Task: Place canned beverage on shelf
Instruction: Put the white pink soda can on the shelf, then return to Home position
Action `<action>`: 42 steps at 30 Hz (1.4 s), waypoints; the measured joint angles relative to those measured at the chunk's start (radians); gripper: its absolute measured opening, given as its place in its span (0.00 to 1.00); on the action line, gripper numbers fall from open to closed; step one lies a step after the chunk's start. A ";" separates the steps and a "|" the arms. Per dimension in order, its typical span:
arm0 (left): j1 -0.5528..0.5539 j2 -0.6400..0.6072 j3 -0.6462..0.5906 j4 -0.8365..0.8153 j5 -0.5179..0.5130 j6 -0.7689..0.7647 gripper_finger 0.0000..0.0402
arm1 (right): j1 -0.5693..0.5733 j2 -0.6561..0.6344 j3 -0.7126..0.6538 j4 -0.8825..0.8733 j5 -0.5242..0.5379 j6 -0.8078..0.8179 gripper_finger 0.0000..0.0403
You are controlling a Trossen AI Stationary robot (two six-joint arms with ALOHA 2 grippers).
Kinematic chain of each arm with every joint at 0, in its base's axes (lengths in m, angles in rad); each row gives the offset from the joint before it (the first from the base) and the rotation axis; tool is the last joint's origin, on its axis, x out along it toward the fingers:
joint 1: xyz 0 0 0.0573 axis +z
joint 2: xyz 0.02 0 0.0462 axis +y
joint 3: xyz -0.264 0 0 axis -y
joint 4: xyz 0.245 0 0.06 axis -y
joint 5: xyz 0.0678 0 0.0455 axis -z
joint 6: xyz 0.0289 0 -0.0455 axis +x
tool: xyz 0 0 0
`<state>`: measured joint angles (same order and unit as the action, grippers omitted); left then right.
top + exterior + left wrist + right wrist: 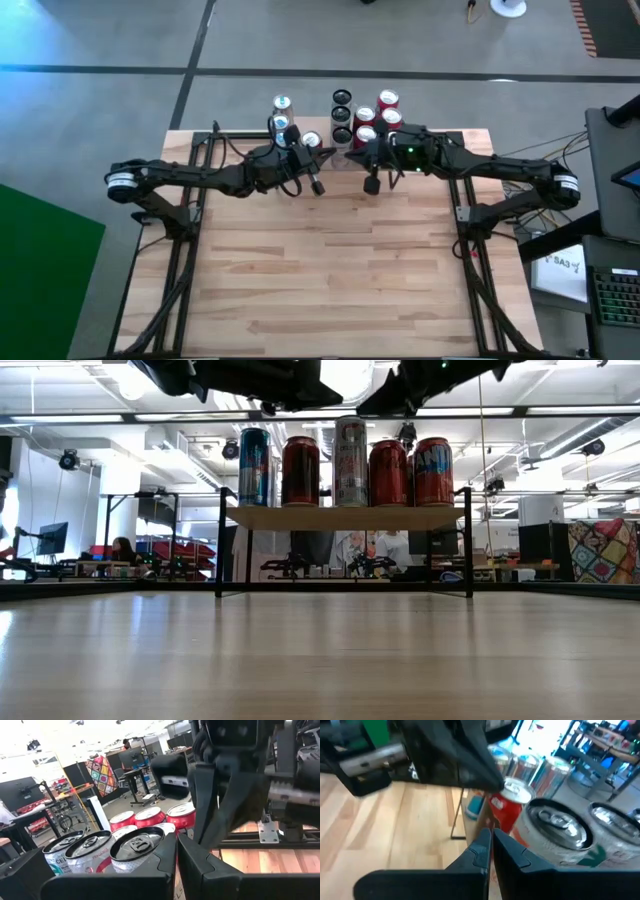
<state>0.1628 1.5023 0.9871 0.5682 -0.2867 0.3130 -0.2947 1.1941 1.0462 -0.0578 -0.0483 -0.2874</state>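
The shelf [345,517], a light plank on thin black legs, stands at the table's far edge. Several cans stand upright on it: a blue one [254,467], red ones [300,471] [433,471] and a silver one [350,462]. From above, the can tops [342,115] show in rows. My left gripper [316,186] and my right gripper [371,185] hover side by side just in front of the shelf, above can height. Both are shut and empty, as the left wrist view [177,852] and the right wrist view [491,845] show. No can stands loose on the table.
The slatted wooden tabletop [330,270] stretches bare from the shelf to the near edge. Black frame rails run along its left side [185,250] and right side [470,250]. The two grippers are close to each other.
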 joint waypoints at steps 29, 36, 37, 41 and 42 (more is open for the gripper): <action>-0.002 -0.027 0.000 -0.008 -0.002 0.004 0.00 | 0.001 0.039 0.003 0.039 0.172 -0.034 0.02; -0.003 -0.027 0.000 -0.013 -0.002 0.004 0.00 | 0.002 0.000 0.019 0.012 0.171 0.000 0.02; -0.003 -0.027 0.000 -0.015 -0.002 0.004 0.00 | 0.002 -0.008 0.023 -0.003 0.171 0.004 0.02; -0.003 -0.027 0.000 -0.018 -0.002 0.004 0.00 | 0.002 -0.031 0.047 -0.060 0.172 0.035 0.02; -0.002 -0.027 0.000 -0.018 -0.002 0.004 0.00 | 0.002 -0.040 0.053 -0.075 0.176 0.042 0.02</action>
<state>0.1603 1.4754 0.9871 0.5499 -0.2890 0.3168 -0.2924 1.1544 1.0997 -0.1325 0.1277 -0.2458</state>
